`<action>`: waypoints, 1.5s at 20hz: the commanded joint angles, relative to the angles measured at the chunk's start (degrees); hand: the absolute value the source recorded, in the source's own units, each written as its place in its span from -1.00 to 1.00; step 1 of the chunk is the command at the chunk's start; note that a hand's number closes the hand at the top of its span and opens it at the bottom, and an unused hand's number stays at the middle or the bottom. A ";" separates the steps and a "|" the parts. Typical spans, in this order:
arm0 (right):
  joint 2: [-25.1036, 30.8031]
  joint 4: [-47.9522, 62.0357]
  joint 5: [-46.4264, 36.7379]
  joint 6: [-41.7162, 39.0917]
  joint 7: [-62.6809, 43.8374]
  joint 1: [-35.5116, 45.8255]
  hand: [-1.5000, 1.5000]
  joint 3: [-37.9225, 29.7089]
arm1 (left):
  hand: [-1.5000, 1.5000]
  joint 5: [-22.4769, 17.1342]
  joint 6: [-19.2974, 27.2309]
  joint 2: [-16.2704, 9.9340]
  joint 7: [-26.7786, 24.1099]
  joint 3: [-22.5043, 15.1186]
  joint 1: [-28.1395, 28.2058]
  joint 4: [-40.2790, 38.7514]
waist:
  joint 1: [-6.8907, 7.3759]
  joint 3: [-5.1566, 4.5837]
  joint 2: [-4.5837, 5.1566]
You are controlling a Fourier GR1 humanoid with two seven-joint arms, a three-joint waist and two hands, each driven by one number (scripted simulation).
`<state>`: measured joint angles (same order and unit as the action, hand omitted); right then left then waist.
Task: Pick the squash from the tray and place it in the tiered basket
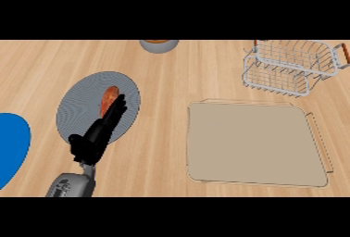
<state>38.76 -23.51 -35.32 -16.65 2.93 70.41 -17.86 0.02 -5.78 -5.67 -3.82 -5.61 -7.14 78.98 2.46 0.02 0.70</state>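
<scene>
The beige tray (256,143) lies at the right of the wooden counter, and nothing shows on it. A wire tiered basket (290,67) stands behind it at the back right; I see nothing in it. An orange-brown oblong vegetable (109,98) lies on a round grey plate (82,109) at the left. My left hand (92,139) comes in from the lower left, open, its straight fingers (115,111) stretched over the plate and covering the vegetable's near end. Whether they touch it I cannot tell. No right hand shows.
A blue plate (10,143) is cut off by the left edge. At the back, a grey bowl (159,45) holds something brown. Bare wood lies between the grey plate and the tray.
</scene>
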 commanded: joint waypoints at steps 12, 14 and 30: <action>-7.17 10.35 2.08 1.34 -1.12 6.68 1.00 -2.70 | 0.00 -0.27 -1.45 -0.81 -3.71 2.50 -2.12 -4.41 | 0.09 0.00 0.34; -9.40 10.22 3.20 3.27 -2.86 6.97 1.00 -3.66 | 0.00 -0.54 -0.80 0.23 -0.86 1.21 0.24 0.52 | 0.11 0.02 0.03; -3.64 10.19 12.95 11.48 -14.59 6.38 -1.00 -13.80 | 0.00 0.53 -0.83 0.50 -2.30 1.29 0.06 -2.37 | -0.20 -0.01 0.28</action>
<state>32.37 -11.07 -22.49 -11.40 -11.16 76.44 -30.99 0.46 -6.22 -5.22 -4.88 -4.24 -7.79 77.39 2.19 0.04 0.84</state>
